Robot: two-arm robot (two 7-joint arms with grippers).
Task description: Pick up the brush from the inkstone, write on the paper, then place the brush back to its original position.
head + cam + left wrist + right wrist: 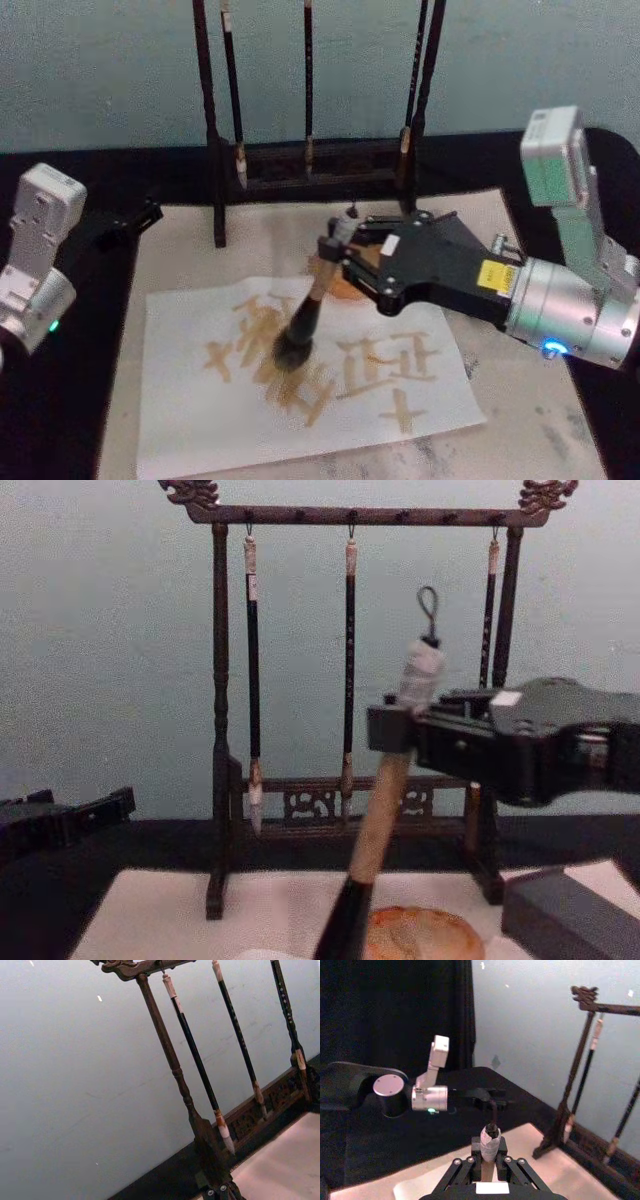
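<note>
The right gripper (pixel 330 252) is clamped on the brush (pixel 311 302) near the top of its handle, with the bristles touching the paper (pixel 190 420). Keep pressure light and the tilt steady. The inkstone (pixel 425 932) sits just behind. The left gripper (pixel 125 225) is parked at the left.

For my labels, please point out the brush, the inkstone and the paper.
brush (pixel 311 303), head view, black lower shaft.
inkstone (pixel 425 936), chest view, orange-brown top.
paper (pixel 190 420), head view, bare lower-left part.
</note>
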